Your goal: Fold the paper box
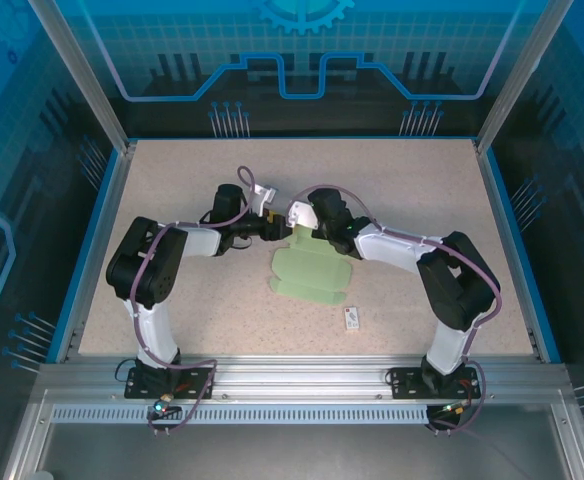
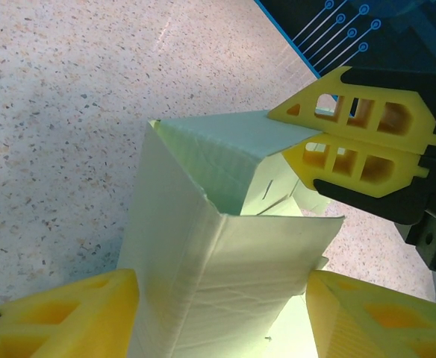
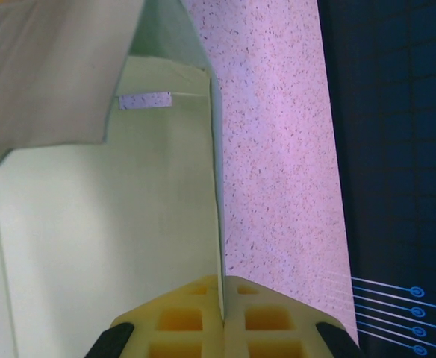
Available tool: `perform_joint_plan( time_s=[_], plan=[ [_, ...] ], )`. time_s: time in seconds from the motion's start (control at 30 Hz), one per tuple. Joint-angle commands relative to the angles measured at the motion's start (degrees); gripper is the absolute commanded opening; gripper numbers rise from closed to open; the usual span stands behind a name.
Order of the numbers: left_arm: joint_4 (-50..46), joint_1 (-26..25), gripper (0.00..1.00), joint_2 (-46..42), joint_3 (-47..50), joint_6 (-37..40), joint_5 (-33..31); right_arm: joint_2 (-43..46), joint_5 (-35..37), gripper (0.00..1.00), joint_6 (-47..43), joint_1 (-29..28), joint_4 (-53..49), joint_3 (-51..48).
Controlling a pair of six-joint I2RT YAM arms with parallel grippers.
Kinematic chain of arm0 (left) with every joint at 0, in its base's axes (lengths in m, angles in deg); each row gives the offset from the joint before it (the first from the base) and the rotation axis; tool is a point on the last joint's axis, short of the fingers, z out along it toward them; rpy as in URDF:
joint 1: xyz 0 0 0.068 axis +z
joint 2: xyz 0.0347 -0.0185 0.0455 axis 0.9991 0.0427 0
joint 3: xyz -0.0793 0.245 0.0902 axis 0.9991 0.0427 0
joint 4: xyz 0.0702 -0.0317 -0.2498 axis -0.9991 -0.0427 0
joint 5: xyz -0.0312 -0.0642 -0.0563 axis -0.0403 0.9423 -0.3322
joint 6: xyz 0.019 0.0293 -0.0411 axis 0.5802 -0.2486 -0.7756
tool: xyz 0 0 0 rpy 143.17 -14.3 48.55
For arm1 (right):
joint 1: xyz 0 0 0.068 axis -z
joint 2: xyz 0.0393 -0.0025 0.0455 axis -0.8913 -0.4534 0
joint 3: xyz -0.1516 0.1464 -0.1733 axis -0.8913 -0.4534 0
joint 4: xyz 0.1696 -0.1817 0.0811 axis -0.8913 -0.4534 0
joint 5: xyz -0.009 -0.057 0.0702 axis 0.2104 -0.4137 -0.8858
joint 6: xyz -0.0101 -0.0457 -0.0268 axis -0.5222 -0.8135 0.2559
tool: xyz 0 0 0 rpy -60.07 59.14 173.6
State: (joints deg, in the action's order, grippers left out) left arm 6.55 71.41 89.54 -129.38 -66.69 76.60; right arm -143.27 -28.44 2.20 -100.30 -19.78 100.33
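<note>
The paper box (image 1: 312, 272) lies near the middle of the speckled bench (image 1: 172, 180), a pale mint card cut-out. Its near part is flat on the surface and its far end is lifted between the two arms. No print can be read on the card. A small pale slot mark shows on one inner panel in the right wrist view. A tiny white tag (image 1: 352, 318) sits just off the box's near right corner, apart from it, and its dark mark is too small to read.

The right claw (image 1: 299, 218) is clamped on a thin upright edge of the card, its yellow fingers (image 3: 181, 321) pressed together with the sheet pinched between them. The left claw (image 1: 271, 226) has its fingers (image 2: 61, 317) set wide apart, one each side of a raised, creased panel. Whether the pads press that panel cannot be told. The two claws stand close together over the far end of the box.

A blue rim frames the bench. Bare surface lies open on the far side and to both sides of the arms, with a narrower strip between the box and the near rail.
</note>
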Motion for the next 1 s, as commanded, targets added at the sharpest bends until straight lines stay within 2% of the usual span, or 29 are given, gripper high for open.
perform_joint_plan(
  time_s=[0.0,0.5,0.97],
  plan=[
    [0.84,-0.38,0.62,0.18,0.2,3.33,1.7,1.8,1.6,0.0,-2.22,-1.04,2.73,-0.99],
    [16.13,-0.38,0.63,0.7,7.86,2.28,2.58,2.75,4.98,0.0,-3.98,-3.57,6.62,-4.07],
    [16.44,-0.47,0.62,-1.2,10.31,3.25,-0.46,3.56,4.07,0.0,-3.14,-3.09,5.08,-4.19]
  ],
)
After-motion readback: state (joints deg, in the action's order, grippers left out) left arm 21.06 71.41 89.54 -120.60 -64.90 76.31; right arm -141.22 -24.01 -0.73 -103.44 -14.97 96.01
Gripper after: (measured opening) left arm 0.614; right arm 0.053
